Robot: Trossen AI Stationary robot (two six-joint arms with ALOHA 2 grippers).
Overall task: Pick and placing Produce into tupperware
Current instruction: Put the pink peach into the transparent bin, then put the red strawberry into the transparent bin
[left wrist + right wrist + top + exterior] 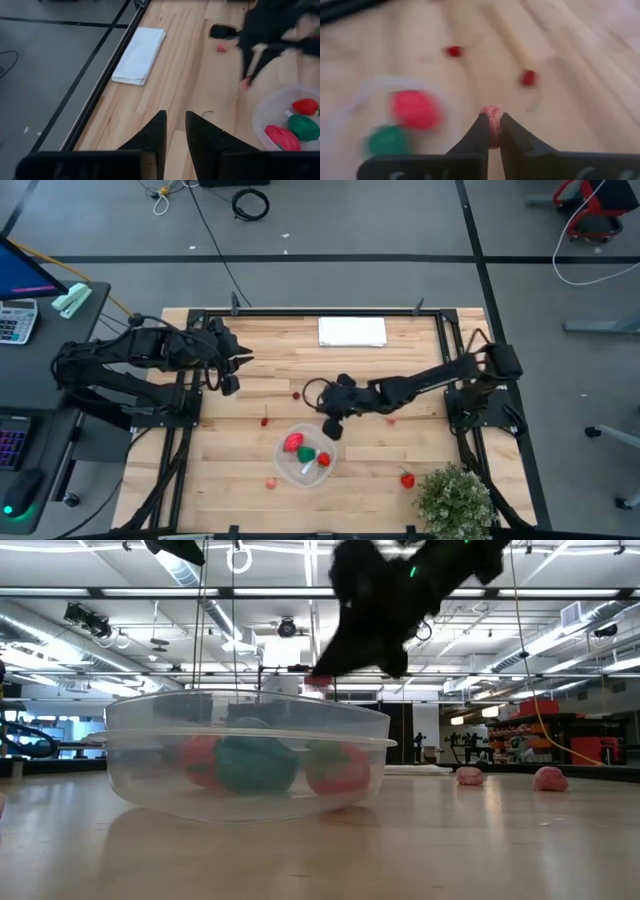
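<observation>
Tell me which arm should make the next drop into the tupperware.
The right. Its gripper is shut on a pink produce piece and hangs just beside the tupperware. The left gripper waits empty near the table's far left edge.

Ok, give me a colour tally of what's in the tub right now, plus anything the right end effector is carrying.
In the round clear plastic container:
Red toy produce pieces: 2
Green toy produce piece: 1
Pinched in the right end effector:
Pink toy produce piece: 1
Total: 4
</observation>
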